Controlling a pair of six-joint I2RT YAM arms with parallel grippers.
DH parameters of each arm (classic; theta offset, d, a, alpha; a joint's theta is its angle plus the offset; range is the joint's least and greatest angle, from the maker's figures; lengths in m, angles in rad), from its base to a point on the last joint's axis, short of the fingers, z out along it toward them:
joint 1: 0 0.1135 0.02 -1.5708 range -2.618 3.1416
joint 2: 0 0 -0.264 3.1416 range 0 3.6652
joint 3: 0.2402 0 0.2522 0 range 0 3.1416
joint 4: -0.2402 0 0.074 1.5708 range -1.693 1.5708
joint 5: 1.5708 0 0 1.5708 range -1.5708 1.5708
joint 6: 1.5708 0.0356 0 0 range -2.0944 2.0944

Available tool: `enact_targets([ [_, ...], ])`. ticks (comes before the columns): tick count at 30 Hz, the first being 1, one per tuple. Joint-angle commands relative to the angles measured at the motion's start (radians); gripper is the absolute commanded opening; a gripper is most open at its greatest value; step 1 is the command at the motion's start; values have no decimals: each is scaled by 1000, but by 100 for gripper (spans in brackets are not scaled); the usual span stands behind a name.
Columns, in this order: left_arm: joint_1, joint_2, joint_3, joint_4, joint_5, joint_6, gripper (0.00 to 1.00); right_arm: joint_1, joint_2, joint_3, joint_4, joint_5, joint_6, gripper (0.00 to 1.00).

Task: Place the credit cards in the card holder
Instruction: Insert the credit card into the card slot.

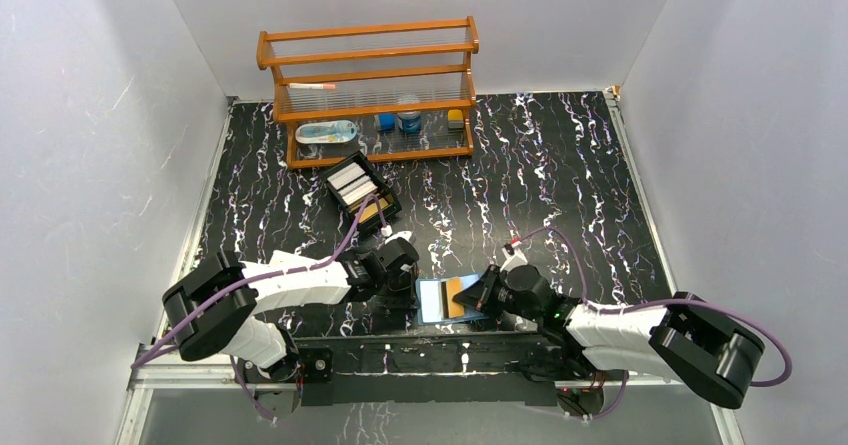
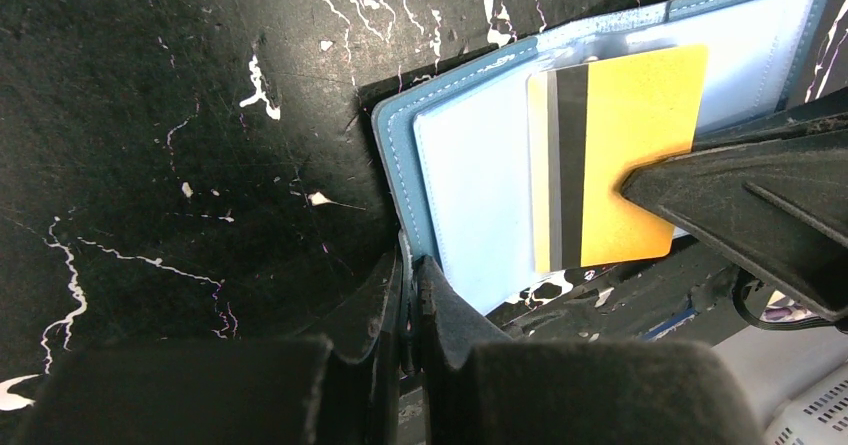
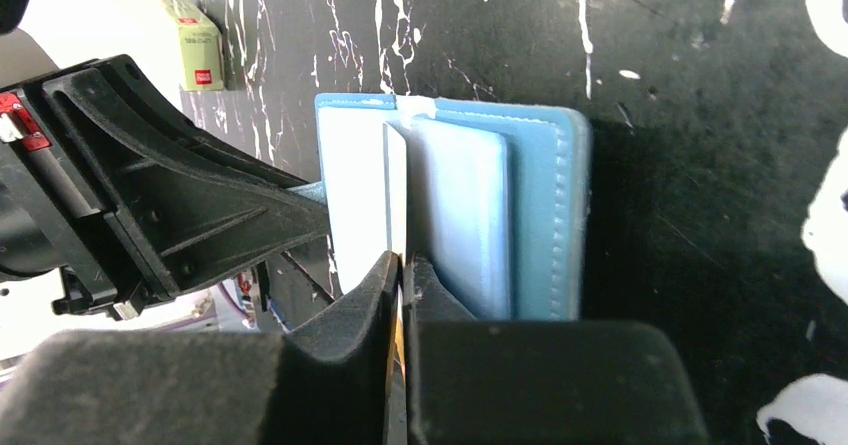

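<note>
The blue card holder (image 1: pixel 432 298) lies open near the table's front edge, between my two arms. My left gripper (image 2: pixel 410 265) is shut on the holder's (image 2: pixel 470 165) near blue edge. A yellow credit card (image 2: pixel 630 145) with a dark stripe sits partly inside a clear slot of the holder. My right gripper (image 3: pixel 403 265) is shut on that card's (image 3: pixel 396 185) outer end, seen edge-on against the holder's (image 3: pixel 540 215) leaves. More credit cards lie in white (image 1: pixel 350 180) and tan (image 1: pixel 372 208) stacks further back.
The card stacks sit in a black two-compartment box (image 1: pixel 360 193) behind my left arm. A wooden shelf (image 1: pixel 370 90) with small items stands at the back. A cream packet with a red mark (image 3: pixel 198 43) lies behind the left gripper.
</note>
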Motion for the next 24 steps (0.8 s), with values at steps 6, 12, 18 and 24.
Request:
enact_targets([
  [6, -6, 32, -11, -53, -12, 10, 0, 5, 9, 237, -551, 53, -130, 31],
  [12, -7, 10, -20, -54, -23, 2, 0, 6, -18, 281, -662, 84, -147, 36],
  [18, -8, 5, -22, -53, -23, -1, 0, 10, -5, 319, -682, 84, -164, 40],
  [24, -8, -3, -25, -52, -26, -7, 0, 34, 50, 320, -582, 48, -175, 40],
])
